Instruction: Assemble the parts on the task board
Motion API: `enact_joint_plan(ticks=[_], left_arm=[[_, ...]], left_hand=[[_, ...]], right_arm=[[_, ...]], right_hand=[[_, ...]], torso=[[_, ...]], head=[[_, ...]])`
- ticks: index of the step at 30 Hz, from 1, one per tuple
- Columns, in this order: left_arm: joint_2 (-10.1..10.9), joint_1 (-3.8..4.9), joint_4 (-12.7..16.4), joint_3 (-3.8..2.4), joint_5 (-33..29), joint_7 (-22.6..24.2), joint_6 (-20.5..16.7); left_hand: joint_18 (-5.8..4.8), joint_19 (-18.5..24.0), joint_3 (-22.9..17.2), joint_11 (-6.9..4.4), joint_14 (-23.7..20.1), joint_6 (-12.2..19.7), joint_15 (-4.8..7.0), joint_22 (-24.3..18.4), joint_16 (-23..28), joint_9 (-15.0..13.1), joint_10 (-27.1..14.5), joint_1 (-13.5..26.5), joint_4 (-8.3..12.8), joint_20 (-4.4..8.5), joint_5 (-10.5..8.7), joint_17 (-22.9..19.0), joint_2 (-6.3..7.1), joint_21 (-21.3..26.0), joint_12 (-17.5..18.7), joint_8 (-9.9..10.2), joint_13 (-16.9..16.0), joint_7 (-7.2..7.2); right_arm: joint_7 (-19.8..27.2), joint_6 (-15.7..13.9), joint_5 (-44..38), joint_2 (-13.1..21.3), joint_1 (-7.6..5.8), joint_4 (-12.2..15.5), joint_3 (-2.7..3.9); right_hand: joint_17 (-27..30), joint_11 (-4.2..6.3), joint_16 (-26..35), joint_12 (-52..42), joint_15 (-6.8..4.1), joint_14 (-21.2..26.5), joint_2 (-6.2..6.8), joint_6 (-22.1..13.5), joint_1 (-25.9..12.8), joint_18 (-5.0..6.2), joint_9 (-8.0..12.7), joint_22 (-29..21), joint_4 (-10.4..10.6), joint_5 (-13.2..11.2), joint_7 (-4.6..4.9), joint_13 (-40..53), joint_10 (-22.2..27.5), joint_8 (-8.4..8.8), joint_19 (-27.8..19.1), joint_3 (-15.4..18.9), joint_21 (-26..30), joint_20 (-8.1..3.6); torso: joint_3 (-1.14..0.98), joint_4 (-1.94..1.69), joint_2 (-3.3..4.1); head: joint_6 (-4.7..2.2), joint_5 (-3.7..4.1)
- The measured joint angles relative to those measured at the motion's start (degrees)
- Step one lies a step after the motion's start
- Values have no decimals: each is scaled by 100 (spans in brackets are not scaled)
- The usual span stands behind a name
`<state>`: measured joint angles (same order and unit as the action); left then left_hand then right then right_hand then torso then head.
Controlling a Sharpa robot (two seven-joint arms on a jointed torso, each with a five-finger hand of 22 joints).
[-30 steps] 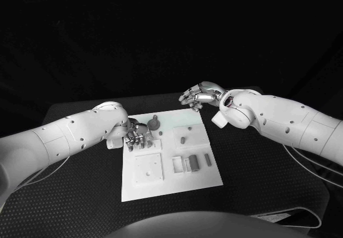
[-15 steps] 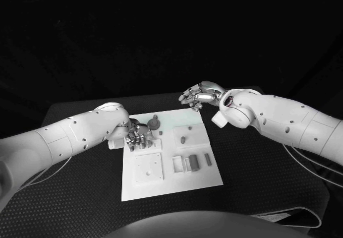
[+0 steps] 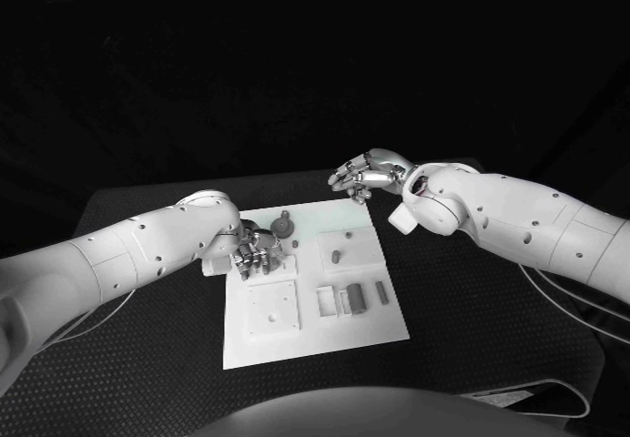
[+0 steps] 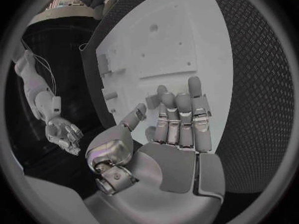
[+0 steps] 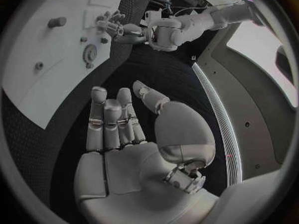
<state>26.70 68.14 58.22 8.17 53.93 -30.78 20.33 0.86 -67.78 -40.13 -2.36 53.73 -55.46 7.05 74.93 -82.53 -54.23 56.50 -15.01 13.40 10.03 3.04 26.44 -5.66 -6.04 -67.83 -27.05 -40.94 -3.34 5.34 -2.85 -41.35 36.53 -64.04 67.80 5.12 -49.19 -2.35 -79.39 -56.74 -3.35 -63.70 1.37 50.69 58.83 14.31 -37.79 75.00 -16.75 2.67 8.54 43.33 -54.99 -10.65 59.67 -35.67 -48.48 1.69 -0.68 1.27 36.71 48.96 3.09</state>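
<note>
The white task board point(image 3: 315, 341) lies in the middle of the table. On its far part are a round toothed part point(image 3: 284, 221) and a short peg point(image 3: 338, 258). Nearer lie flat rectangular parts point(image 3: 354, 299). My left hand point(image 3: 253, 251) hovers low over the board's far left corner, fingers pointing down side by side. In the left wrist view that hand point(image 4: 168, 134) has straight fingers, the thumb apart, and nothing in it, above the board point(image 4: 187, 40). My right hand point(image 3: 365, 173) is raised beyond the board's far edge; in the right wrist view it point(image 5: 121, 134) is open and holds nothing.
A square white plate point(image 3: 273, 308) with small holes sits on the board's near left. Black table point(image 3: 499, 309) surrounds the board on all sides. In the right wrist view the toothed part point(image 5: 90, 55) and my left hand point(image 5: 112, 24) appear over the board.
My left hand has shifted very slightly over the board's far left corner. The right hand and the parts stay where they were.
</note>
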Motion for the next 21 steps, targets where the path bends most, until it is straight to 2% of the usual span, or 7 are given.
enact_joint_plan(ticks=[4,8,15,18,21], left_arm=[[1,0,-5,0,0,4,-4],[3,0,-4,0,0,7,-8],[4,0,8,-1,0,17,-19],[4,1,17,-1,0,17,-29],[6,3,22,-3,-1,17,-37]], left_hand=[[0,0,19,0,0,0,0,0,0,-25,0,-87,28,0,0,0,-69,22,0,27,-3,0],[0,-22,-5,0,0,-5,0,-1,0,-65,0,-309,53,-21,0,-9,-38,37,-24,50,-9,-4],[0,-42,-39,0,0,-24,0,-1,-23,-151,0,-1005,199,-41,32,-31,-51,70,-24,149,-9,-22],[0,-62,25,12,0,-46,-1,-1,-23,-187,-12,-1530,218,-62,33,-52,41,105,-24,275,-9,-44],[0,-62,80,21,0,-57,-2,-1,-23,-187,-21,-1780,222,-61,32,-56,103,110,-24,395,-9,-50]], right_arm=[[-1,0,0,-2,0,-1,0],[-1,1,0,-10,0,-8,0],[-1,2,0,-14,0,-13,0],[-3,4,0,-14,0,-14,0],[-4,4,0,-15,0,-16,0]], right_hand=[[0,0,0,0,0,0,0,0,0,-5,0,0,0,0,0,0,0,0,0,0,0,0],[0,0,0,0,0,0,0,0,0,-7,0,0,0,0,-1,0,0,0,0,0,0,0],[0,0,0,0,0,1,0,2,0,-10,0,0,0,0,-2,0,0,0,0,0,0,0],[0,0,0,0,1,1,0,2,0,-11,0,0,0,0,-3,1,0,0,0,0,0,0],[0,0,0,0,1,1,-18,3,-18,-12,0,0,0,0,-4,-4,0,0,0,0,0,0]], torso=[[-2,-1,-1],[-2,-1,0],[-4,-1,1],[-4,0,1],[-5,0,2]], head=[[3,1],[5,2],[8,2],[12,2],[13,2]])
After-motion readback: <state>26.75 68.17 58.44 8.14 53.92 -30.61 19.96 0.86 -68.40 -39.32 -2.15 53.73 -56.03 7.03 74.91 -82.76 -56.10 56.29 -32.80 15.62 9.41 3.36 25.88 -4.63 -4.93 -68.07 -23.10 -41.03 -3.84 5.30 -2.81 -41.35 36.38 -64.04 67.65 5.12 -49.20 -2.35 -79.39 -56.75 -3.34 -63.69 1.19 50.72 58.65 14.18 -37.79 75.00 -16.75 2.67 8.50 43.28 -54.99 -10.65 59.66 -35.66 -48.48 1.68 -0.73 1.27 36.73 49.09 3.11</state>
